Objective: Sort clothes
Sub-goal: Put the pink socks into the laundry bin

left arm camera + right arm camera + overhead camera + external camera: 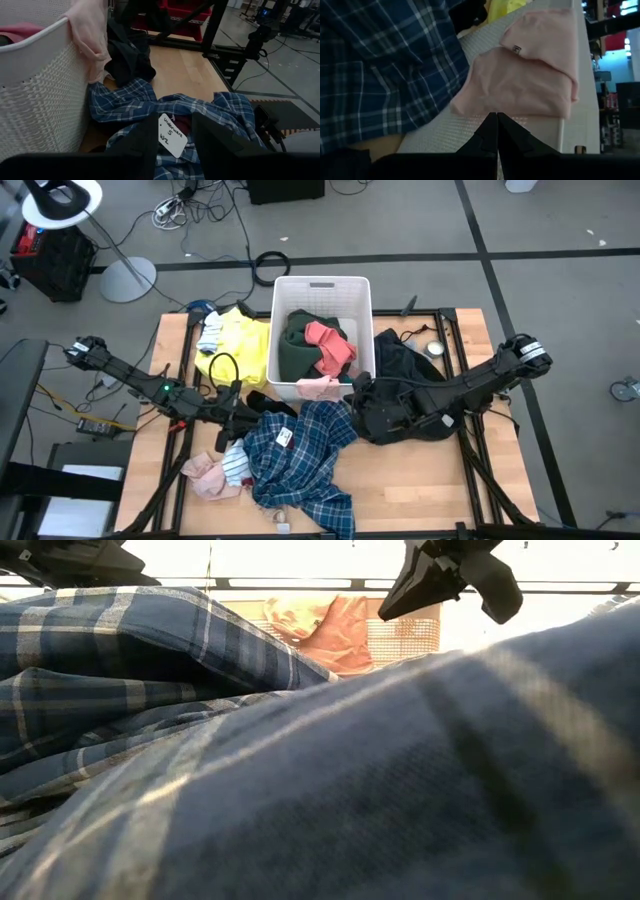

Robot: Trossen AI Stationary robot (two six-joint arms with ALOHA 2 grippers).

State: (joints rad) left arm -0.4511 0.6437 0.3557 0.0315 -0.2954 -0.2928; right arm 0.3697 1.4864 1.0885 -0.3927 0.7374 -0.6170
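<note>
Two grippers sit low over the table (420,480). Left gripper (240,416), at 9 o'clock of the plaid shirt (305,460), has its jaws apart, empty, astride a tag (172,134). Right gripper (362,388), jaws shut and empty, faces the pink cloth (530,82) draped over the basket (322,282) rim. Green (296,340) and coral (332,346) pieces fill the basket; a yellow garment (240,340) lies at its 9 o'clock, black clothes (405,360) at 3.

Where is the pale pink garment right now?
The pale pink garment hangs over the near rim of the white basket, centre table in the high view, just above the blue plaid shirt.
</note>
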